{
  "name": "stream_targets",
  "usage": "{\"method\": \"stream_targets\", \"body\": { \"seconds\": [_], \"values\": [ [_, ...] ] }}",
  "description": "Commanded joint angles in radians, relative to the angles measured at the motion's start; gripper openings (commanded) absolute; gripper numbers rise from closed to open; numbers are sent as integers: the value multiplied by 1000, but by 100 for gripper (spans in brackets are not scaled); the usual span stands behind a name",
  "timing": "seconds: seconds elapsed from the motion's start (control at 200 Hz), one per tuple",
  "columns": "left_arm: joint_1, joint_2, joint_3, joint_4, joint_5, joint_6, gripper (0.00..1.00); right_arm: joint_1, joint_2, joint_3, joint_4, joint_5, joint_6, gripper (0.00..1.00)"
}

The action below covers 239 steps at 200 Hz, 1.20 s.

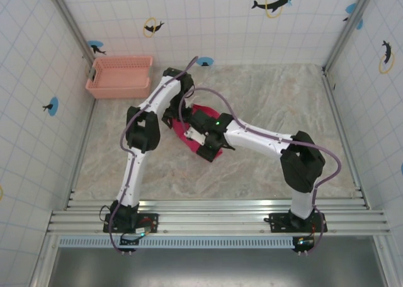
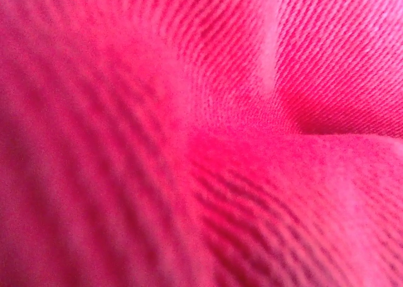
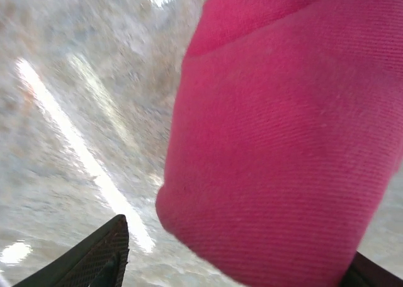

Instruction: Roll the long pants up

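Observation:
The long pants (image 1: 187, 140) lie bunched in a small magenta-pink bundle at the middle of the table, mostly covered by both arms. My left gripper (image 1: 169, 119) presses down at the bundle's far-left end; its fingers are hidden. The left wrist view has the cloth (image 2: 252, 111) right against the lens, blurred, with a fold running across. My right gripper (image 1: 203, 142) sits at the bundle's near end. Its black fingers (image 3: 107, 252) stand wide apart in the right wrist view, open around a thick rounded roll of the pants (image 3: 277, 142), and the left finger is clear of the cloth.
A pale salmon-pink lattice basket (image 1: 119, 76) stands at the back left corner against the tiled wall. The marbled table (image 1: 271, 98) extends to the right and back. A metal rail (image 1: 214, 219) carrying the arm bases runs along the near edge.

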<state>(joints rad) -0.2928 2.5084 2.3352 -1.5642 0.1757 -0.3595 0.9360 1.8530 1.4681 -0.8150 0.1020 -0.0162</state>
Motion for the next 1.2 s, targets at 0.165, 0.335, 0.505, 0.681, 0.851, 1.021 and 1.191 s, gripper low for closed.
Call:
{"method": "stream_targets", "body": {
  "seconds": [0.165, 0.335, 0.505, 0.681, 0.851, 1.021, 1.191],
  "values": [
    [12, 64, -46, 125, -44, -12, 98, 98, -121, -18, 42, 511, -17, 72],
    [12, 58, -53, 127, -46, -6, 98, 106, -184, 55, -34, 631, -2, 72],
    [13, 55, -56, 128, -44, -3, 98, 153, -139, 177, -131, 603, -34, 73],
    [12, 53, -64, 128, -38, -3, 97, 214, -60, 222, -137, 506, 13, 72],
    [11, 53, -69, 126, -39, -3, 98, 255, 27, 232, -115, 434, 16, 73],
    [12, 44, -76, 124, -50, 3, 97, 245, 109, 193, -51, 395, -14, 73],
    [12, 32, -97, 127, -57, 8, 97, 170, 195, 187, -13, 320, -12, 72]
  ]
}}
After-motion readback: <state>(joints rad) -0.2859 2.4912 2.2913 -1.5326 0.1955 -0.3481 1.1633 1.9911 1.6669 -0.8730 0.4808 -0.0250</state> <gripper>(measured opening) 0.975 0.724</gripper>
